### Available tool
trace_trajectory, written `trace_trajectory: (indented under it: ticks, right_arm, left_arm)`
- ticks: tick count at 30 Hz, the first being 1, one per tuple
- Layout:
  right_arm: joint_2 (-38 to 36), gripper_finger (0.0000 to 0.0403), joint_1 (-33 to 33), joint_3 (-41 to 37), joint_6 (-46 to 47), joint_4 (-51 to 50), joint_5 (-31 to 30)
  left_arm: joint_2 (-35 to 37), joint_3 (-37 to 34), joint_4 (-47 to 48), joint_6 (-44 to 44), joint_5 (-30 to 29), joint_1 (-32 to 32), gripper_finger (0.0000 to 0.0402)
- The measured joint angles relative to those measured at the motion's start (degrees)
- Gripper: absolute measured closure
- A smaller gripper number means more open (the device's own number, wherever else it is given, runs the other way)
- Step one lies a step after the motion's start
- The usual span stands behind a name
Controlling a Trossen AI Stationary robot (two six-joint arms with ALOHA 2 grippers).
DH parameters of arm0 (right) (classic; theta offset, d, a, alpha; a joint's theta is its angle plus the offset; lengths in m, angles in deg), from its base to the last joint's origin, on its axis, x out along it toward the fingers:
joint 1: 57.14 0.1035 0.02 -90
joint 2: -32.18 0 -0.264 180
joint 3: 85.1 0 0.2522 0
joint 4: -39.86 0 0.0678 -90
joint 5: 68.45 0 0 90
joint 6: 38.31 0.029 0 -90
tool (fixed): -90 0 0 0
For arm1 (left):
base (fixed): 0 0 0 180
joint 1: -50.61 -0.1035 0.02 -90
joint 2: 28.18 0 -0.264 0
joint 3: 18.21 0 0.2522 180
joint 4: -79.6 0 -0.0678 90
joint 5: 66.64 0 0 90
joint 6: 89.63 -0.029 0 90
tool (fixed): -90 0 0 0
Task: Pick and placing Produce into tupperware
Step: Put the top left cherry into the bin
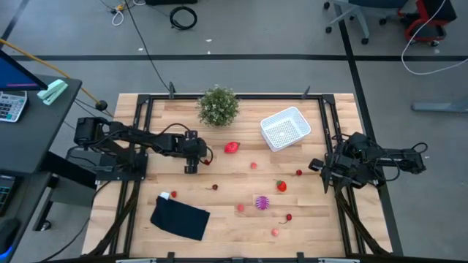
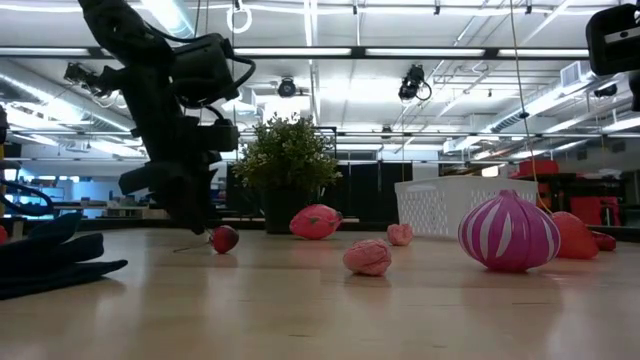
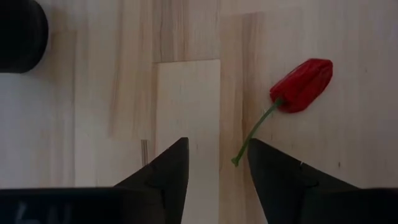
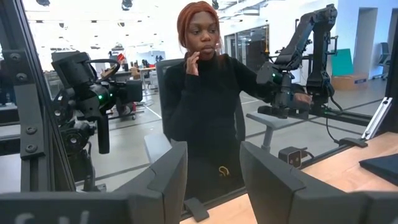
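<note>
My left gripper [image 1: 191, 168] points down over the table's left middle, open and empty; its wrist view [image 3: 217, 146] shows bare wood between the fingertips. A small red fruit with a green stem [image 3: 301, 84] lies on the table just beside it [image 1: 208, 161]; the stem's free end [image 3: 237, 161] lies close to one finger. Other small red and pink fruits [image 1: 232, 147] and a striped purple piece [image 1: 262, 202] lie scattered on the table. The white perforated basket [image 1: 285, 128] stands at the far right. My right gripper [image 4: 213, 146] waits open at the table's right edge [image 1: 323, 168].
A bushy green potted plant [image 1: 218, 106] stands at the far middle. A dark blue folded cloth [image 1: 180, 217] lies near the front left. A person [image 4: 205, 99] sits beyond the table's front edge. Dark rails [image 1: 139, 109] run along the table's edges.
</note>
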Motion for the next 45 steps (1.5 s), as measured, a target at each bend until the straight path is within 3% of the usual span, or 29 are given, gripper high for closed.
trace_trajectory:
  ticks: [8, 21, 29, 33, 40, 45]
  right_arm:
    - [0.00, 0.0247, 0.02, 0.01, 0.00, 0.00, -0.01]
    - [0.00, 0.0247, 0.00, -0.02, 0.00, 0.00, 0.00]
    - [0.00, 0.0247, 0.02, 0.01, 0.00, 0.00, -0.01]
    - [0.00, 0.0247, 0.01, 0.00, 0.00, 0.00, 0.00]
    - [0.00, 0.0247, 0.02, 0.01, 0.00, 0.00, 0.00]
    - [0.00, 0.0247, 0.00, 0.00, 0.00, 0.00, 0.00]
  left_arm:
    - [0.00, 0.00, 0.12, 1.87, 0.04, 0.00, 0.0282]
    - [0.04, 0.00, 0.15, 4.60, 1.54, 0.07, 0.0393]
    - [0.07, 0.00, 0.04, 4.62, 1.55, 0.07, 0.0372]
    - [0.07, 0.00, 0.00, 4.63, 1.55, 0.07, 0.0394]
    - [0.07, 0.00, -0.04, 4.76, 1.54, 0.07, 0.0396]
    - [0.07, 0.00, -3.04, 9.48, 1.54, 0.60, 0.0398]
